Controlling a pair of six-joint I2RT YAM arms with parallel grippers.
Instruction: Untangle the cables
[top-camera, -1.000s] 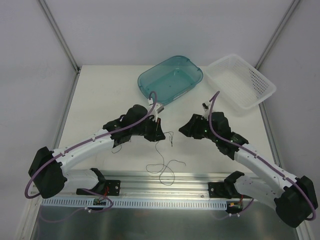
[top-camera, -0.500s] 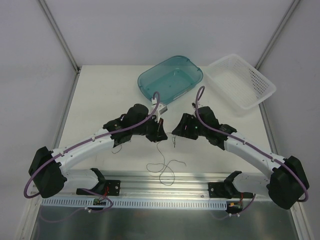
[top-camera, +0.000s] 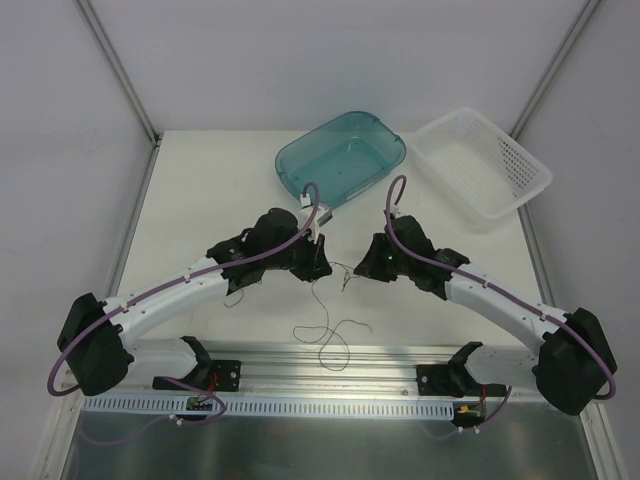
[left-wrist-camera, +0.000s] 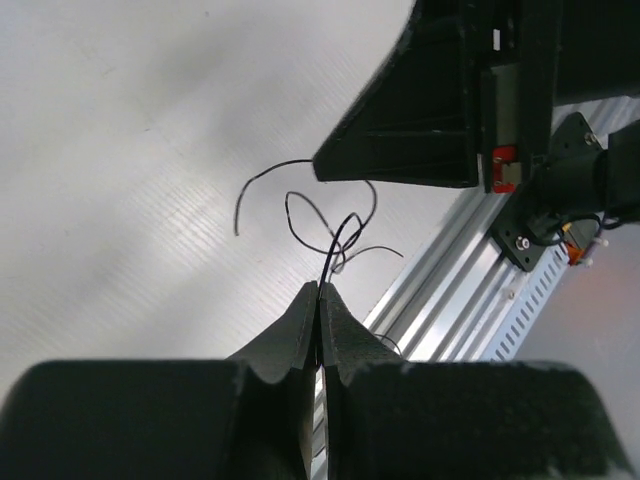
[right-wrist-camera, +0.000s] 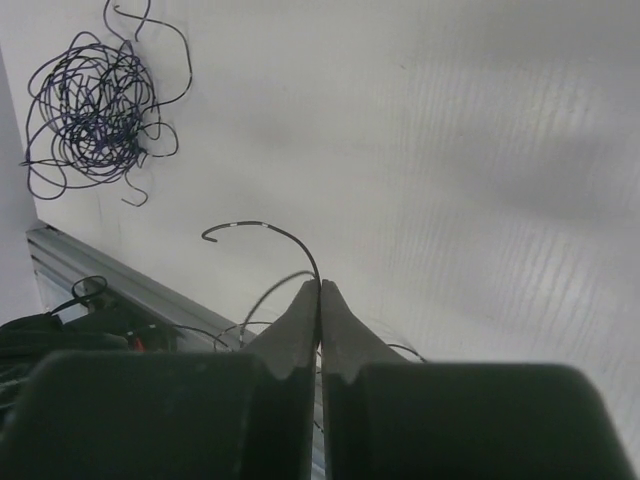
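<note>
Your arms reach toward mid-table, left gripper (top-camera: 320, 262) and right gripper (top-camera: 362, 270) each pinched shut on thin dark wiry cables (right-wrist-camera: 95, 100). The translucent teal plastic tub (top-camera: 300, 165) and white mesh basket (top-camera: 530, 170) sit beyond.

**One high overview, two fingertip close-ups**

The top external camera sits above and behind both arm bases. It looks down and forward across the whole white table (top-camera: 200, 200), out to the translucent teal plastic tub (top-camera: 340, 158) and the white perforated plastic basket (top-camera: 480, 170). Each wrist camera looks along its own black fingers, some way above the tabletop: left gripper (left-wrist-camera: 318, 288), right gripper (right-wrist-camera: 320, 285). Both wrist views slant towards the ribbed aluminium rail (top-camera: 260, 358) at the near edge. All three views share the thin dark wiry cables (right-wrist-camera: 250, 223) between the arms.
</note>
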